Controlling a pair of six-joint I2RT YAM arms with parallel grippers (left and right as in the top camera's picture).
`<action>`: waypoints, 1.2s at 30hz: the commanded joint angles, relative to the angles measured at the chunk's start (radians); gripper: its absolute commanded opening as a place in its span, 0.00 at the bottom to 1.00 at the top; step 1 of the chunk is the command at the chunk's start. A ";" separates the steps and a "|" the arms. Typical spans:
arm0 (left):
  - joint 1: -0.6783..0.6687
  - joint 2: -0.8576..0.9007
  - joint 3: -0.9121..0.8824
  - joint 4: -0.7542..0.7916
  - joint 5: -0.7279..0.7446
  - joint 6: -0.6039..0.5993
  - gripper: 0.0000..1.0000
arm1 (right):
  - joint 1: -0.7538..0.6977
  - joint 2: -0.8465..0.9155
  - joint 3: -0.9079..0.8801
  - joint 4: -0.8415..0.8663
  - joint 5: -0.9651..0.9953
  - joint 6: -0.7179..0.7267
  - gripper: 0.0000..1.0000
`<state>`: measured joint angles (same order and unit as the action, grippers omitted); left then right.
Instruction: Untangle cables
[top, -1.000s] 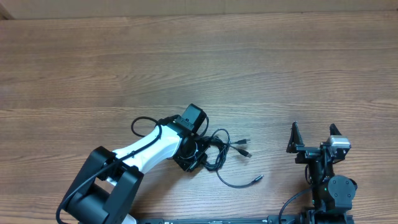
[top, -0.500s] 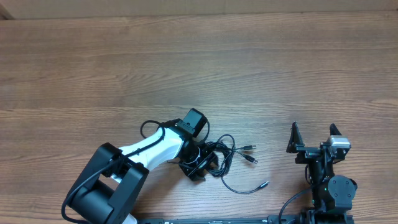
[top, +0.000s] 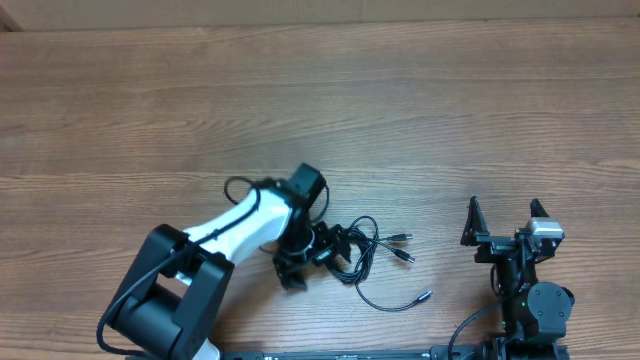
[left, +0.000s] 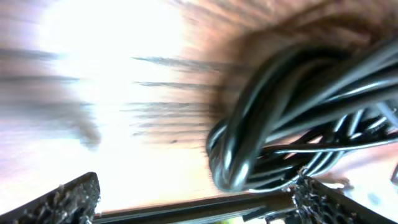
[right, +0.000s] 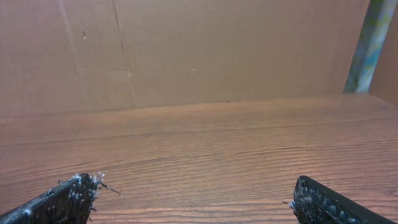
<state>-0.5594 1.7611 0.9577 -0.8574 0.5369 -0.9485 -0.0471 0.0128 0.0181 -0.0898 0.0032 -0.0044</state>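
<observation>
Wood surface (top: 400, 110) w/ both arms. Left claw (top: 306, 262) low, fingers apart; black cables (top: 368, 262) bunched betw. them, nearer one finger, loose plug ends trailing twd right claw (top: 505, 228), which is apart, empty, well clear of cables.

Brown wood-grain table (top: 420, 110) fills the overhead view, with a bright glare patch (left: 106, 43) in the left wrist view; in the right wrist view a plain brown wall (right: 186, 50) stands behind, a greenish post (right: 371, 43) at right.
</observation>
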 joint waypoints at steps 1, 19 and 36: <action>0.010 0.004 0.153 -0.118 -0.200 0.121 1.00 | -0.005 -0.010 -0.010 0.007 -0.005 -0.008 1.00; 0.010 0.003 0.586 -0.470 -0.485 0.263 0.87 | -0.005 -0.010 -0.010 0.006 -0.005 -0.008 1.00; 0.009 -0.324 0.759 -0.624 -0.692 0.189 0.96 | -0.005 -0.010 -0.010 0.007 -0.005 -0.008 1.00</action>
<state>-0.5518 1.5383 1.6844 -1.4662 -0.0696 -0.7166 -0.0471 0.0128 0.0185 -0.0898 0.0036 -0.0048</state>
